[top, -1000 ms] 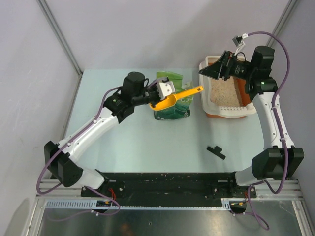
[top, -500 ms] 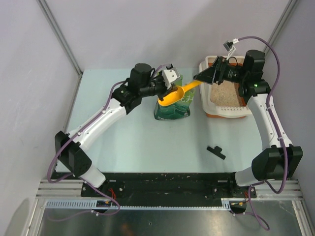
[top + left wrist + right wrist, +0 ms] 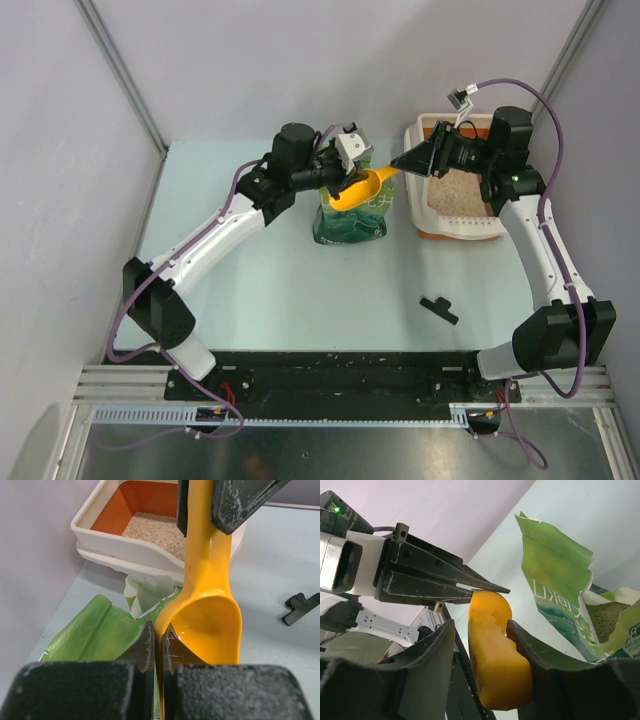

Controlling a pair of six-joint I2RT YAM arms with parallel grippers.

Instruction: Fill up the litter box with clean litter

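Grains decide everything about handling: the pale beige, sandy clean litter (image 3: 455,190) is loose and light, so, as I judge it, no hand can take hold of it directly; it has to ride in something stiff and be kept level, or it spills. Part of it lies in a shallow layer in the rectangular orange plastic litter box (image 3: 460,224) with its wide white rim, at the far right of the pale surface (image 3: 270,280); more shows inside the torn-open green pouch bag (image 3: 555,565) just left of the box. The yellow-orange plastic scoop (image 3: 210,620) is rigid and glossy, likely slippery, its bowl empty above the bag's mouth. The left hand (image 3: 160,640) is pressed together, pinching the bowl's thin rim — a shallow hold. The right hand (image 3: 482,625) is spread astride the handle, one finger against it, a sliver of gap at the other — the handle looks the surer place to grip.
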